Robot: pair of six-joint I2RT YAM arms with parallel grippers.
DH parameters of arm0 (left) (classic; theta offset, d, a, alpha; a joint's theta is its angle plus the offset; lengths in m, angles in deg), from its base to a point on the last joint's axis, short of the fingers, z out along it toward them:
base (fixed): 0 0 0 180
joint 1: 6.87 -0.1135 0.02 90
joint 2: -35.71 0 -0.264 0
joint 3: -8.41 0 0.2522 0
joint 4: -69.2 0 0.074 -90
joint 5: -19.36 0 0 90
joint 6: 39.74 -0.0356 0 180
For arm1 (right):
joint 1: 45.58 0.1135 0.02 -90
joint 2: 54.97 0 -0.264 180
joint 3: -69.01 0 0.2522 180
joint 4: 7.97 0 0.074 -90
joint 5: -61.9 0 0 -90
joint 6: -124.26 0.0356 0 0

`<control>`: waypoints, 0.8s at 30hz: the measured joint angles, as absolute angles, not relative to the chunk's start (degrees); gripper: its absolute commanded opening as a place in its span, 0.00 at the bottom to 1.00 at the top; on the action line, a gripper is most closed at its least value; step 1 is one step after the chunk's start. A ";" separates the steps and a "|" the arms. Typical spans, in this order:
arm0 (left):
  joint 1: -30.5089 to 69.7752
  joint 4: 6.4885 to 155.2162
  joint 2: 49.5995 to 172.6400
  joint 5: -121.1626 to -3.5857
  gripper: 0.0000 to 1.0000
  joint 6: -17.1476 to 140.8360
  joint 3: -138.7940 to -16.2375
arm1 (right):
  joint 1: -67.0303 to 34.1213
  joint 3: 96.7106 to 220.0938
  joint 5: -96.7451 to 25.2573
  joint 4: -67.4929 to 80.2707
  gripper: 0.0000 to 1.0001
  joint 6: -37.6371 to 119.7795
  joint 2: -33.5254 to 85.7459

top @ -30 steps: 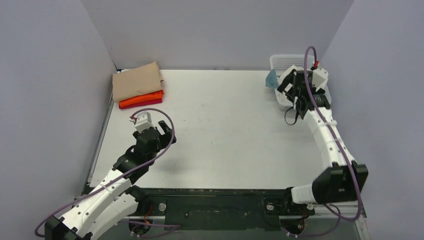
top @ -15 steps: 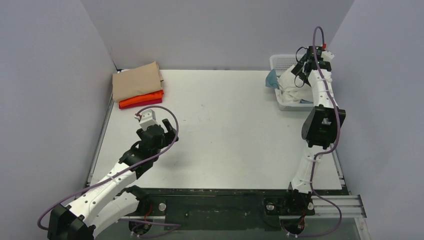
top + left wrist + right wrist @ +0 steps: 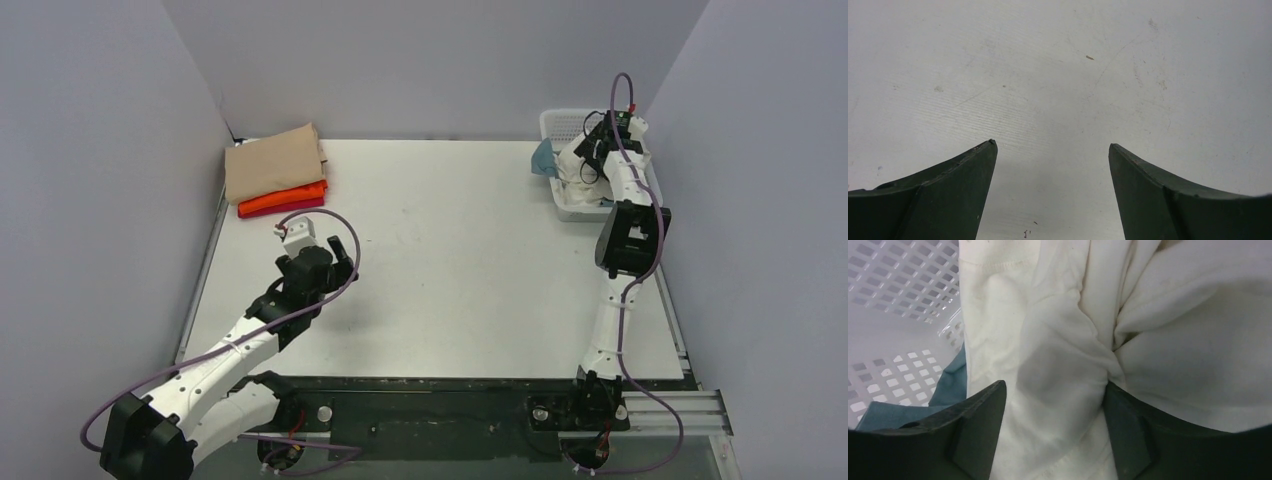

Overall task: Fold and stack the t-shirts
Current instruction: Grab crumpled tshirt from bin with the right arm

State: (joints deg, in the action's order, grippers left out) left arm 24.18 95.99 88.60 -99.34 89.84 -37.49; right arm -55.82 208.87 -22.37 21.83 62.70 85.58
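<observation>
Nearest me, the left pincer (image 3: 325,268) hangs low over the bare grey bench (image 3: 460,260). Its two dark fingers (image 3: 948,200) are spread wide and there is nothing between them. From its own camera only scuffed bench surface (image 3: 1048,75) shows in the gap.

Further back on the left, by the far corner, three folded t-shirts sit in a pile. The tan t-shirt (image 3: 272,160) lies on top and the orange t-shirt (image 3: 285,197) under it. A strip of the red t-shirt (image 3: 290,209) shows at the bottom edge.

On the far right, the right arm stands tall and bends over into the white lattice basket (image 3: 560,122), which sits at the back of the bench by the wall. The right pincer (image 3: 588,155) is down inside it. Its fingers (image 3: 968,435) are parted and straddle a bunched ridge of the cream t-shirt (image 3: 1058,355), so the cloth lies between them without being squeezed. That cream t-shirt (image 3: 572,180) fills most of the basket in a crumpled heap. The grey-blue t-shirt (image 3: 948,390) lies beside and partly under it, against the basket's wall (image 3: 893,280). From above, a fold of the grey-blue t-shirt (image 3: 543,158) hangs over the basket's left rim.
</observation>
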 measured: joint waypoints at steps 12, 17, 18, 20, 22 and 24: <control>23.39 96.02 89.97 -99.30 0.92 89.57 -38.27 | -57.24 209.22 -26.41 13.96 0.00 66.51 86.59; 23.39 95.97 89.75 -98.71 0.92 89.55 -38.38 | -56.76 203.89 -27.11 9.87 0.00 67.21 82.56; 23.39 95.97 89.51 -98.58 0.92 89.57 -38.38 | -56.67 201.75 -27.13 8.93 0.00 67.25 80.71; 23.39 95.99 88.79 -98.32 0.92 89.57 -38.38 | -56.26 196.28 -27.11 6.90 0.00 67.23 75.40; 23.35 95.99 87.70 -97.97 0.92 89.62 -38.38 | -55.49 191.87 -27.06 4.41 0.00 67.03 69.65; 23.33 96.04 86.37 -97.66 0.92 89.64 -38.38 | -54.23 188.17 -26.98 1.54 0.00 66.59 63.57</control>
